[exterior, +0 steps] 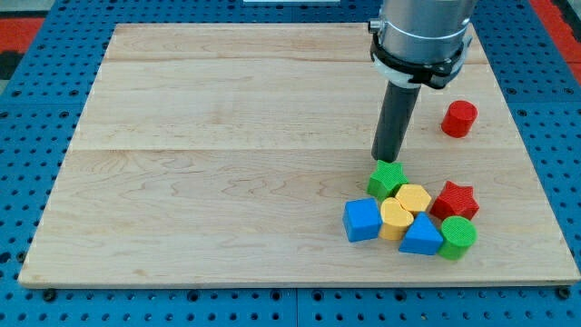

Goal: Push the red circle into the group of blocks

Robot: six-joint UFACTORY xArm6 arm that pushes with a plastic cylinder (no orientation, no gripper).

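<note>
The red circle (458, 118) stands alone near the board's right edge. The group lies at the lower right: a green star (387, 178), a yellow hexagon (413, 197), a yellow heart-like block (395, 218), a red star (454, 201), a blue cube (362, 220), a blue triangle (420, 235) and a green circle (457, 236), packed close together. My tip (388, 160) is just above the green star, touching or almost touching it. The tip is left of and below the red circle, well apart from it.
The wooden board (227, 182) lies on a blue pegboard table (27, 118). The arm's grey body (423, 32) hangs over the board's upper right. The red circle is close to the board's right edge.
</note>
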